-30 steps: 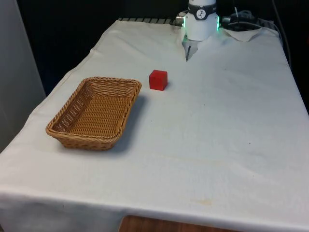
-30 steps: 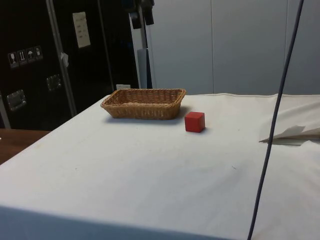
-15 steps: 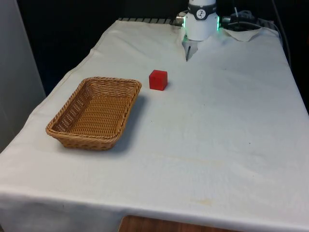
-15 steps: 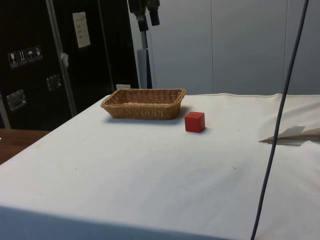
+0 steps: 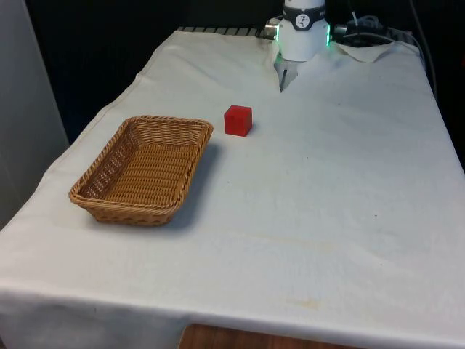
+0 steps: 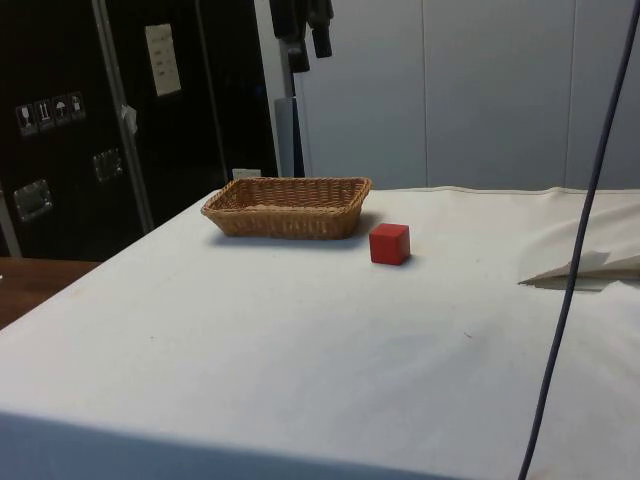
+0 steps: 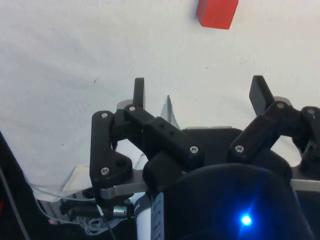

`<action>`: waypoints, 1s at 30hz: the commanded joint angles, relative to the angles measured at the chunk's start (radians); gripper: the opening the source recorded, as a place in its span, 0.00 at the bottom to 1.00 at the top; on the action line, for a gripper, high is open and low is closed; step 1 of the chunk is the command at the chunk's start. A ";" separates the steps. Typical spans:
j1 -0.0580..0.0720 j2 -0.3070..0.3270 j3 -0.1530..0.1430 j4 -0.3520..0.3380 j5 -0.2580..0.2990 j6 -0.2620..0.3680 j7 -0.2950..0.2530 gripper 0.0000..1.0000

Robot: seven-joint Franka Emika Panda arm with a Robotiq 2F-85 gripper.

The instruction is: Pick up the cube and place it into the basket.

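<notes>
A red cube (image 5: 238, 120) rests on the white cloth, just off the far right corner of the wicker basket (image 5: 109, 203) as the front view has it. The side view has the red cube (image 6: 389, 243) a little to the right of the basket (image 6: 288, 207). My gripper (image 6: 308, 45) hangs high above the table, over the basket's far side in the side view. In the wrist view the gripper (image 7: 198, 92) is open, its fingers (image 7: 138, 92) wide apart with nothing between them, and the cube (image 7: 217, 13) lies well beyond the fingertips.
The white cloth (image 5: 327, 189) covers the whole table. A folded flap of cloth (image 6: 585, 268) lies at the side view's right. A dark cable (image 6: 570, 290) hangs in front of the side camera.
In the side view the gripper has drifted to the right and slightly down, toward the cube's side. The hanging cable has swung right. Cube and basket have not moved.
</notes>
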State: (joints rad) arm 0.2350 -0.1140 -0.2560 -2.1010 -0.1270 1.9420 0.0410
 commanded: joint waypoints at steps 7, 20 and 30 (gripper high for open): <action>-0.002 -0.015 0.000 -0.020 -0.009 0.014 0.005 1.00; -0.014 -0.047 -0.009 -0.083 -0.011 0.053 -0.012 1.00; -0.028 -0.090 -0.022 -0.162 -0.016 0.108 -0.026 1.00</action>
State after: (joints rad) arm 0.2100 -0.1940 -0.2770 -2.2500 -0.1350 2.0330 0.0160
